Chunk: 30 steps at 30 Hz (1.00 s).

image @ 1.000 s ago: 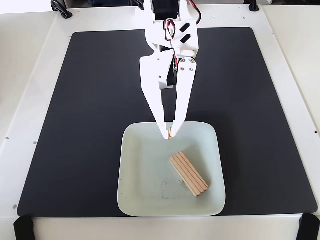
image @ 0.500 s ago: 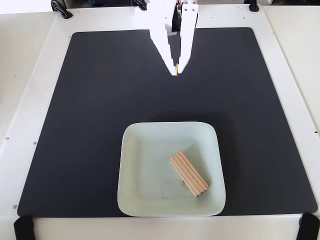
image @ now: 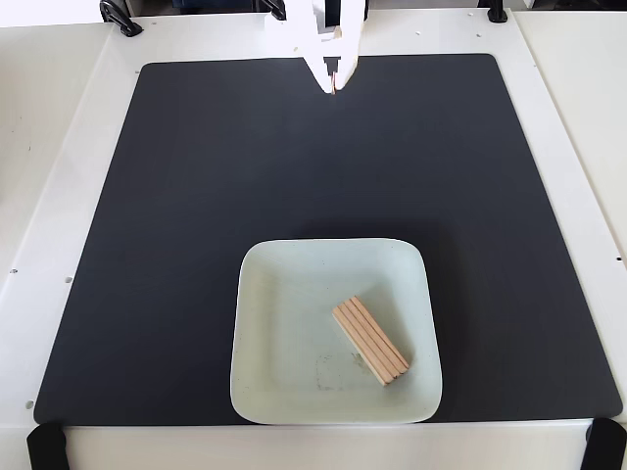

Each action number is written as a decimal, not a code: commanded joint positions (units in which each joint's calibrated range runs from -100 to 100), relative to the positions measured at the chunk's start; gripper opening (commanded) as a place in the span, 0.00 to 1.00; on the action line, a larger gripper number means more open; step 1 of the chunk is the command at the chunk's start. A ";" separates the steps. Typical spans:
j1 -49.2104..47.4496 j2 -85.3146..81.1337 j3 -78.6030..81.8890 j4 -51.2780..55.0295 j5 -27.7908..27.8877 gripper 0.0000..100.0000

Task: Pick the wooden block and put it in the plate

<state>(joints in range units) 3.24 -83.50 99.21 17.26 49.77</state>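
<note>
A fixed view looks down on a white table [image: 59, 127] covered by a large black mat [image: 196, 215]; near the bottom edge of the mat sits a pale square plate [image: 284, 294] with rounded corners; the wooden block [image: 370, 341] lies flat inside the plate, angled diagonally, right of centre; at the top edge, well apart from the plate, the white gripper [image: 333, 86] points downward with its fingertips together, holding nothing.
</note>
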 commanded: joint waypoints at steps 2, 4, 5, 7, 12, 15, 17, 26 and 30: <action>0.12 -9.38 0.43 15.57 -0.01 0.01; 0.12 -13.96 0.25 25.12 0.05 0.01; 0.01 -15.06 0.25 29.62 0.37 0.02; -0.32 -15.23 0.25 36.07 0.42 0.02; 0.24 -15.06 0.25 48.27 0.47 0.02; 0.57 -15.06 0.25 54.10 0.47 0.01; 0.12 -15.06 0.25 57.37 0.47 0.01; -0.55 -14.89 0.25 61.35 0.10 0.01; -0.21 -14.81 0.25 61.35 0.10 0.01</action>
<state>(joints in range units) 2.56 -98.13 99.12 78.23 49.87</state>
